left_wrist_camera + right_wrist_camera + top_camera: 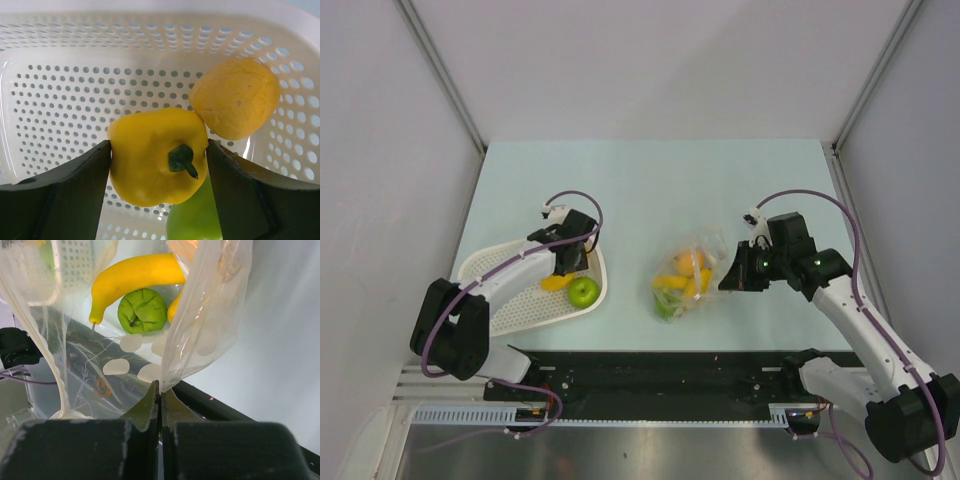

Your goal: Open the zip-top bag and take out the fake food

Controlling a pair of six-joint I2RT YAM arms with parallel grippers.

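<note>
**Unloading fake food: limp bag, light slick pieces**

Left gripper (158, 146) hangs low inside the white basket (75, 100). Its jaws are spread wide w/ a yellow pepper (150, 165) between them, both inner faces touching its sides. A round yellow fruit (235, 97) and a green apple (583, 291) lie in the basket just beside the pepper.

The zip-top bag (692, 268) sits on the table (650, 190) to the right of the basket, well apart from it. A banana (135, 275), a dimpled apple (142, 310) & other pieces are inside. Right gripper (160, 395) is at the bag's side away from the basket, jaws pressed together on a fold of the clear film.

Handling, as judged:
- **Bag:** thin, soft, crinkly, prob. slippery. It won't keep its shape, so a pinch on plain film may slide or just stretch.
- **Where to hold the bag:** at the mouth, near the white zip strip (57, 375), which looks stiffer.
- **Fruit:** looks like light, hard, smooth plastic, not fragile. Round pieces can roll or squirt out of a narrow grip.
- **Where to hold the fruit:** across the widest part, and the banana at mid-length.

Several pieces are yet to come out.
</note>
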